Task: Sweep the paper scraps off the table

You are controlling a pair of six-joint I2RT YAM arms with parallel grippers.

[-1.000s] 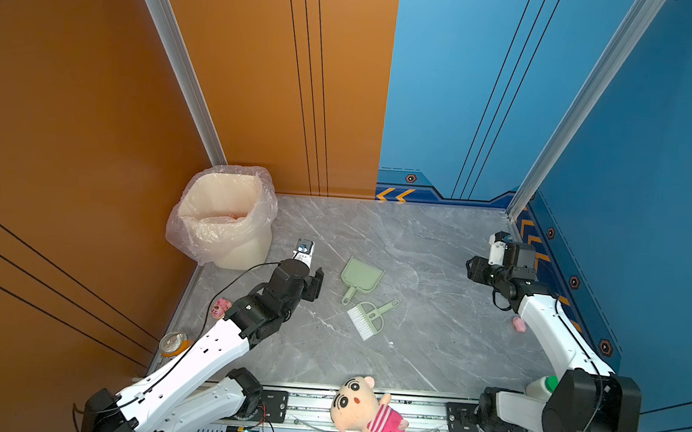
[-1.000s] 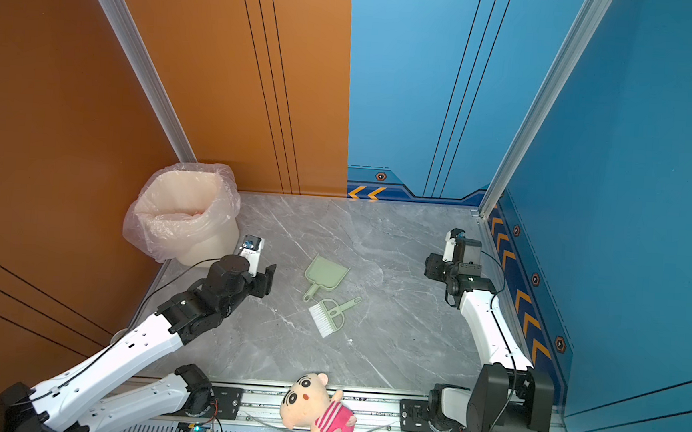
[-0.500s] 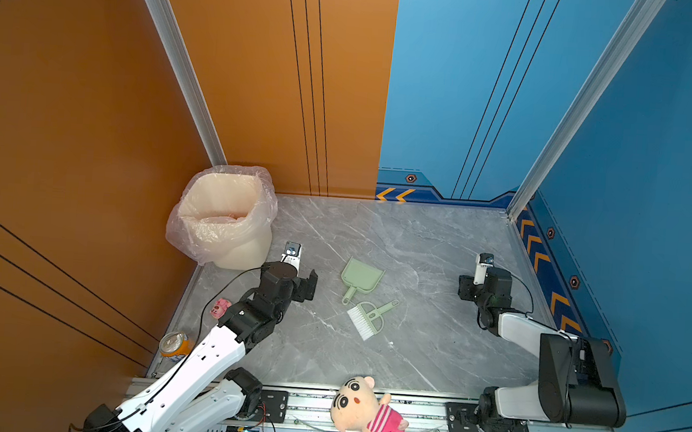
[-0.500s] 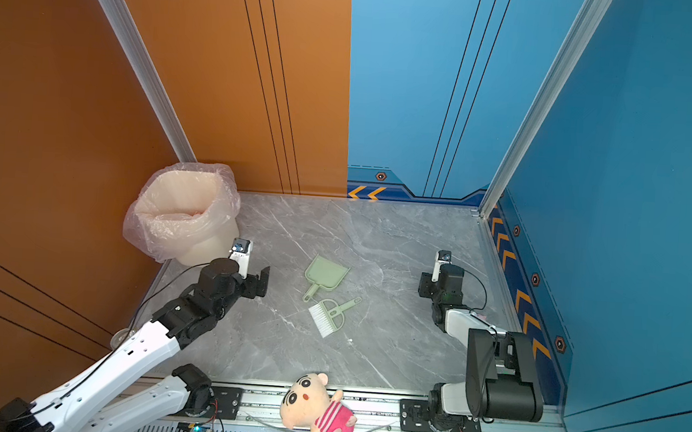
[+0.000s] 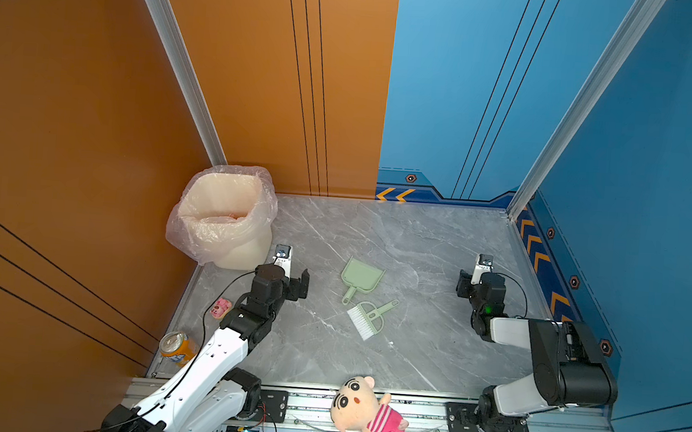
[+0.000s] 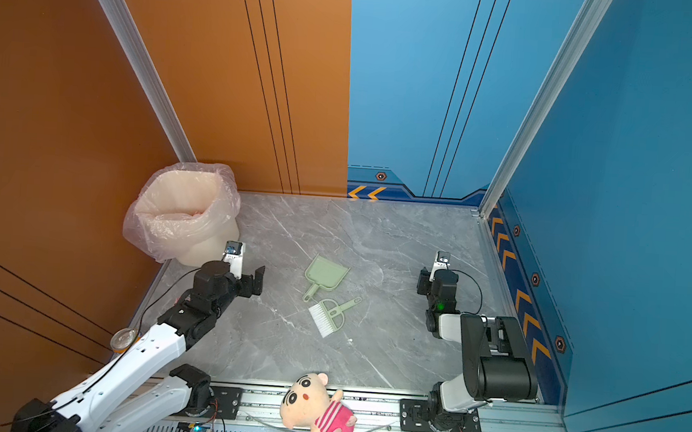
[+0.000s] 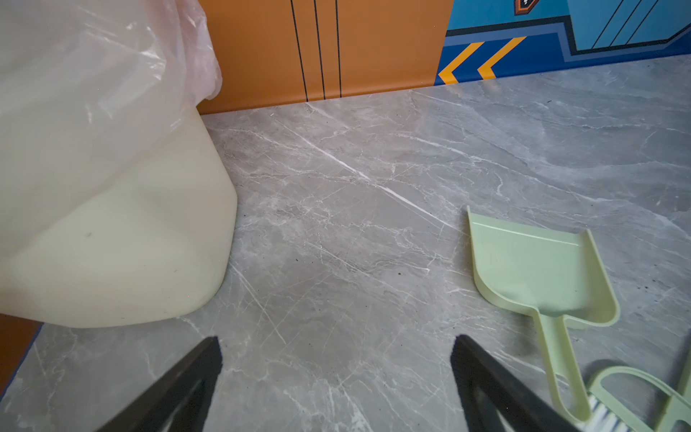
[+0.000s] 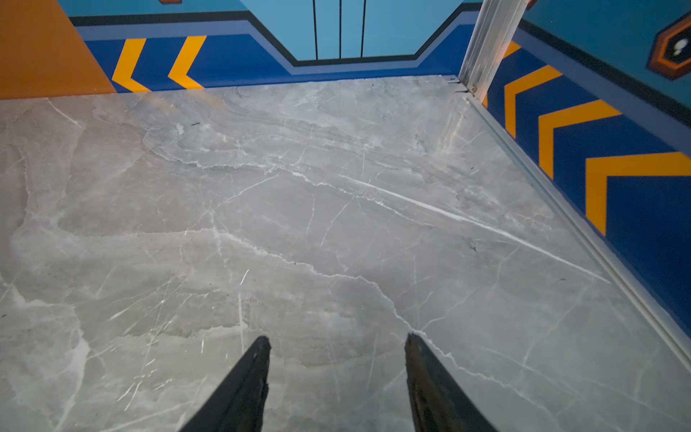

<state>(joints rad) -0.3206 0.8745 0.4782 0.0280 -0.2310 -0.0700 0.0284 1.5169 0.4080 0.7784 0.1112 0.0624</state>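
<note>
The table (image 5: 417, 238) is lying almost bare in both top views, grey marble running right out to the walls. No scraps are showing anywhere on it. If any are in the bin (image 5: 246, 251), the liner is hiding them and I cannot tell.

The bin is sitting in the far left corner, close to the left arm, probably so a loaded pan can be tipped in without a long reach. The left gripper (image 7: 336, 342) is hovering well above bare marble between bin and dustpan, fingers spread wide and holding nothing. The right gripper (image 8: 337, 338) is hanging near the right rail with its arm folded back. Its fingers are standing partly apart with only table between them, and I'm reading that as keeping clear of the middle.

The doll (image 5: 364, 410) is lying on the front rail, off the marble and out of any sweeping path.

The dustpan (image 5: 363, 274) is resting flat mid-table, empty, mouth facing the far wall and handle pointing back toward the arms. The brush (image 5: 366, 318) is lying just beside that handle, bristles toward the front. Both are sitting loose, with neither gripper touching them.

A can (image 5: 177, 345) and a small pink toy (image 5: 221, 308) are hugging the left edge.

One pale fleck (image 5: 390, 344) is showing near the brush, too small to call. By my reading, the sweeping is looking all but finished.
</note>
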